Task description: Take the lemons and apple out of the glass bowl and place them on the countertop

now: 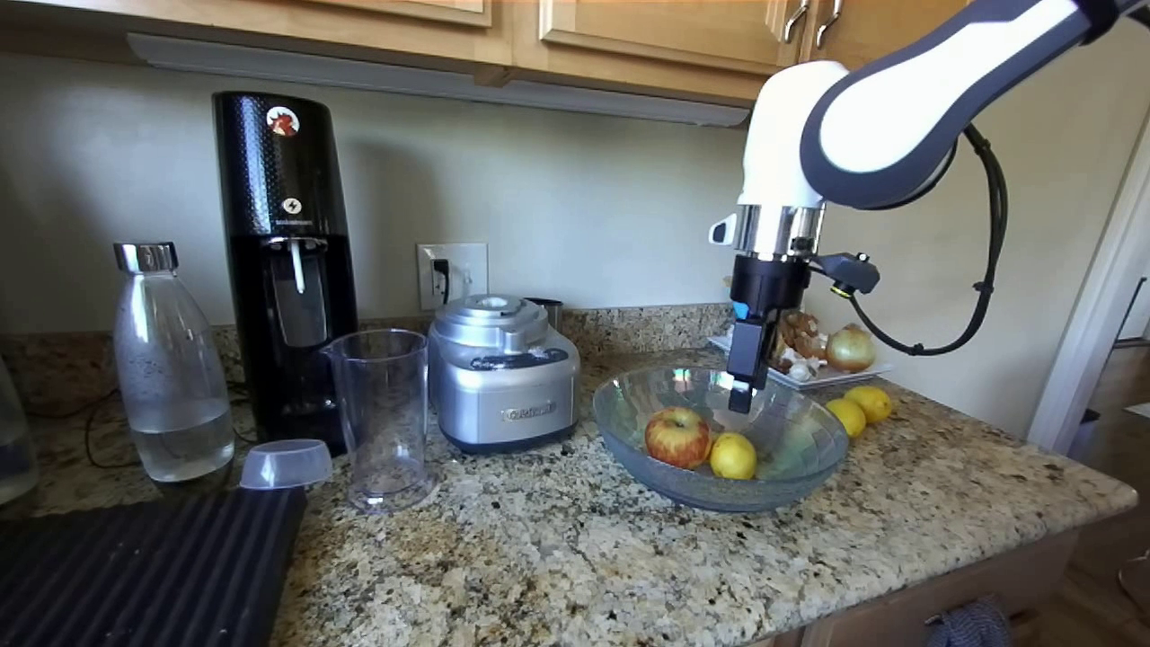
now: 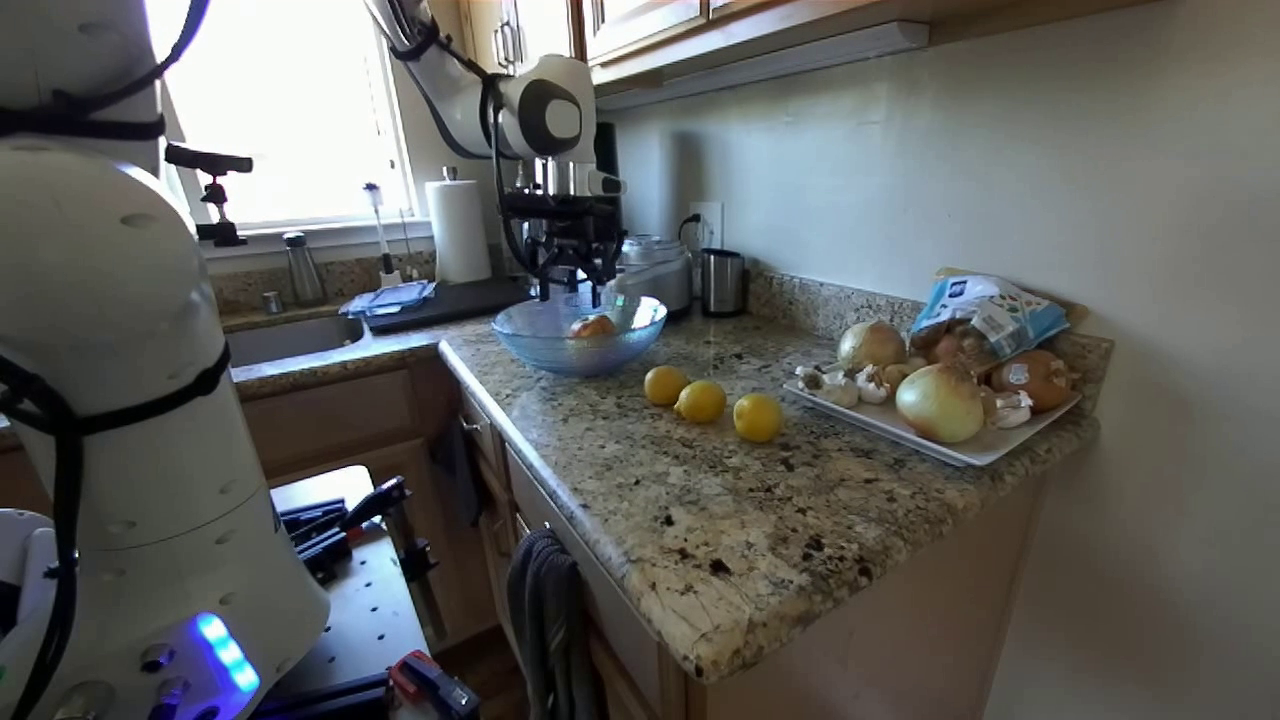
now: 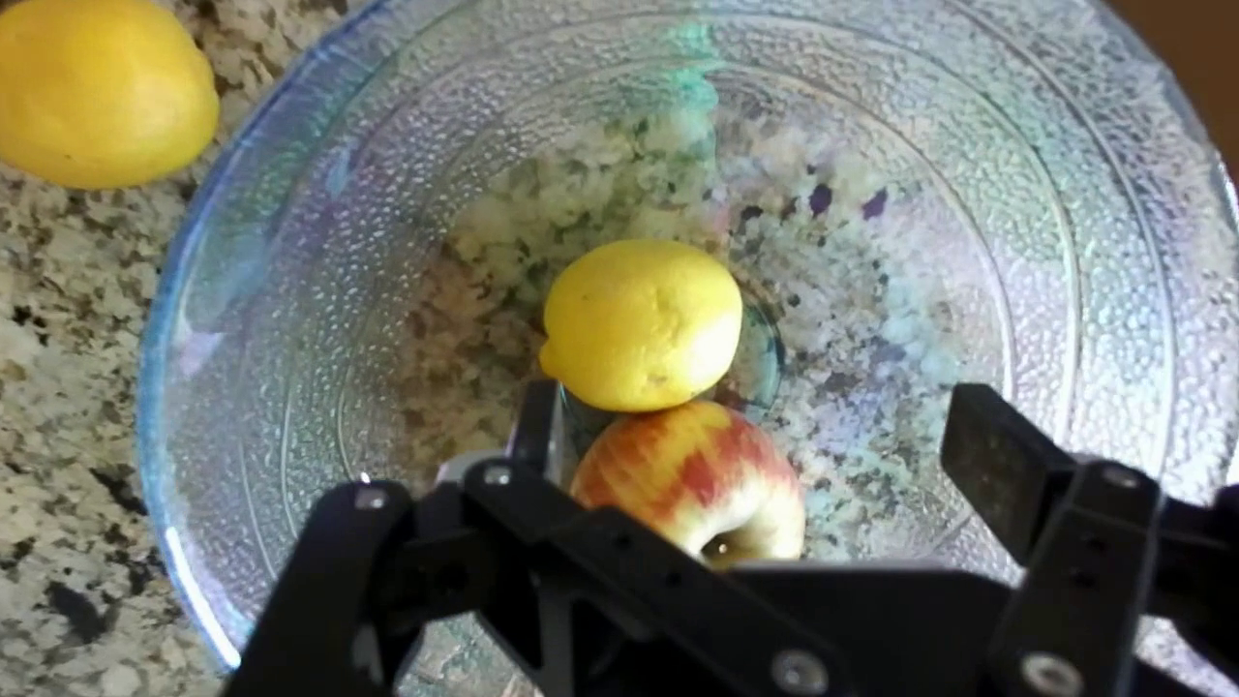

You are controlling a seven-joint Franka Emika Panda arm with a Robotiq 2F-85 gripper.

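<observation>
We see the gripper (image 3: 760,416), jaws spread, over the glass bowl (image 1: 710,496) walling in apple (image 1: 678,438) and lemon (image 1: 733,456) (three more lemons (image 2: 701,401) outside), food processor (image 1: 505,395) and onions (image 2: 940,402) nearby.

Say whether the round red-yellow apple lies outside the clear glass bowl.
No, the wrist view shows the apple inside the bowl, beside a yellow oval lemon.

You have a kitchen here. Evidence: wooden wall cabinets (image 1: 665,34) above a speckled granite table (image 2: 700,530) with drawers (image 2: 482,430) below, a sink (image 2: 290,340) under a window (image 2: 285,110), a paper-towel roll (image 2: 459,235) near the sink, a silver appliance (image 1: 508,386) by a wall outlet (image 1: 469,261), onions (image 2: 940,402) and garlic (image 2: 838,388) on a white plate (image 2: 968,455).
</observation>
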